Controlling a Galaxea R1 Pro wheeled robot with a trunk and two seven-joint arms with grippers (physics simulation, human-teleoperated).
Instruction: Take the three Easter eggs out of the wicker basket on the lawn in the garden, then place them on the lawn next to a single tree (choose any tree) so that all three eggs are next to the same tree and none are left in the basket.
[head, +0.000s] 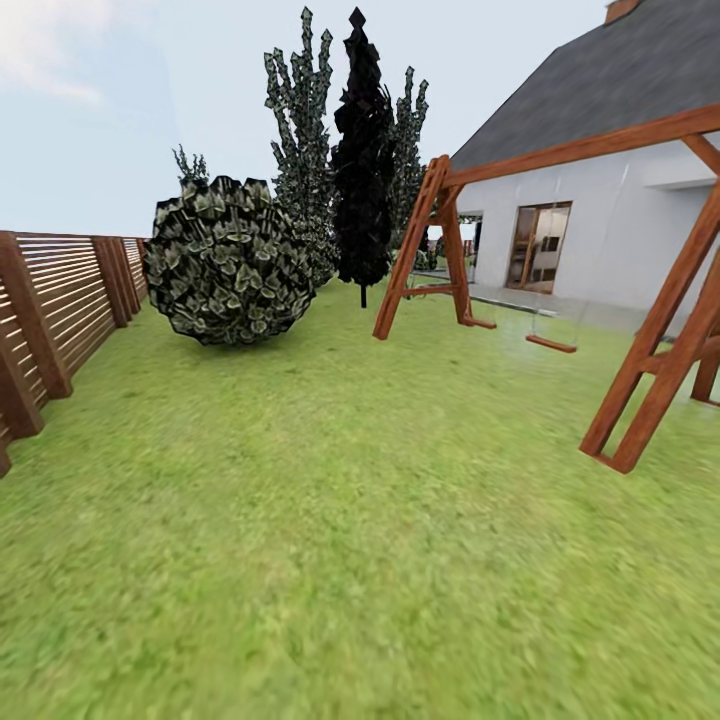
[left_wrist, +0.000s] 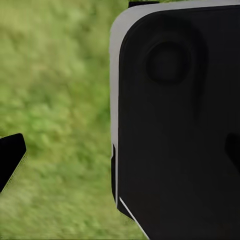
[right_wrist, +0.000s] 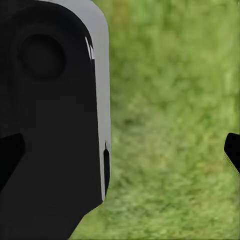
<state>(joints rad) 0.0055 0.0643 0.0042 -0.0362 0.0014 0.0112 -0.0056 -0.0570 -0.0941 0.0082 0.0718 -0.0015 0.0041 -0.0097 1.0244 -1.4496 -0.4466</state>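
Lawn (head: 330, 520) spreading wide and bare underfoot, up to a round bush (head: 228, 262), a wooden swing frame (head: 560, 290), a slatted fence (head: 50, 310) and a white house (head: 590, 230). Wrist cameras aimed down at blurred grass — dark fingertip (left_wrist: 9, 159) at one edge, another (right_wrist: 233, 150) likewise; grip state impossible to tell for either arm.

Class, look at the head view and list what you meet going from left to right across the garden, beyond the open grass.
Wooden fence → round leafy bush → all-black tree → swing frame's left legs → white house.
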